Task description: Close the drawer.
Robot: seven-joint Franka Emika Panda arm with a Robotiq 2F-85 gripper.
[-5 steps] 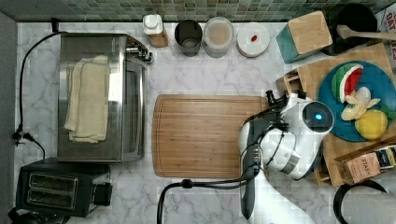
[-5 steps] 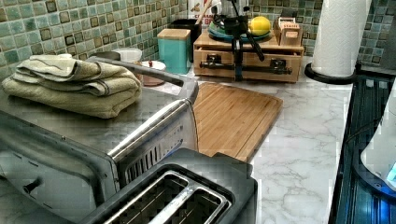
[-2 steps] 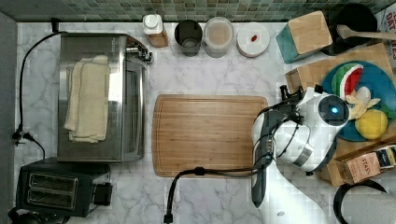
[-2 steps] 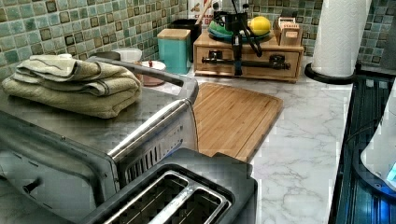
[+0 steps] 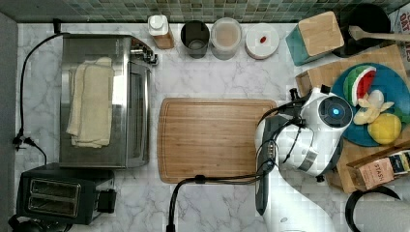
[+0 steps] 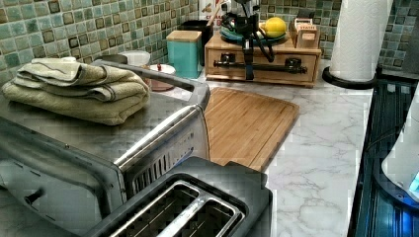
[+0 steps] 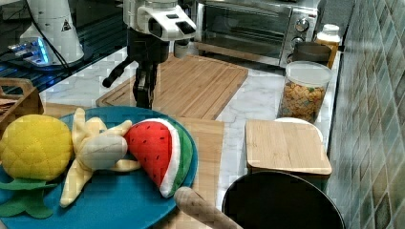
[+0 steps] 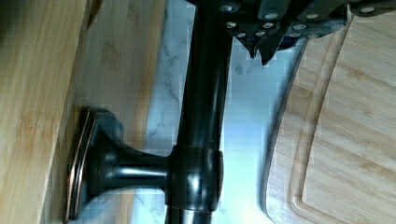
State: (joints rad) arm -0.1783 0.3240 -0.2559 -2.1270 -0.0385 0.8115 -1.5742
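The drawer [image 6: 276, 55] is the front of a bamboo box at the left view's far end, and it looks about flush with the box. Its long black bar handle [image 6: 269, 64] runs across the front; the wrist view shows the handle [image 8: 201, 116] close up beside the drawer front [image 8: 28, 116]. My gripper [image 6: 248, 73] hangs straight down right against the middle of the bar, its fingers together beside it and not around it. It also appears as the gripper [image 7: 142, 98] in the right view and, pressed close to the bar, as the gripper [image 8: 261, 53] in the wrist view.
A blue plate [image 5: 387, 87] of plush fruit lies on the box above the drawer. A wooden cutting board [image 5: 212, 140] lies just in front of it. A teal box [image 5: 319, 36], jars, a toaster oven [image 5: 104, 96], a toaster [image 5: 53, 195] and a paper towel roll [image 6: 358, 34] ring the counter.
My arm has moved toward the top view's right, and the drawer front has not moved.
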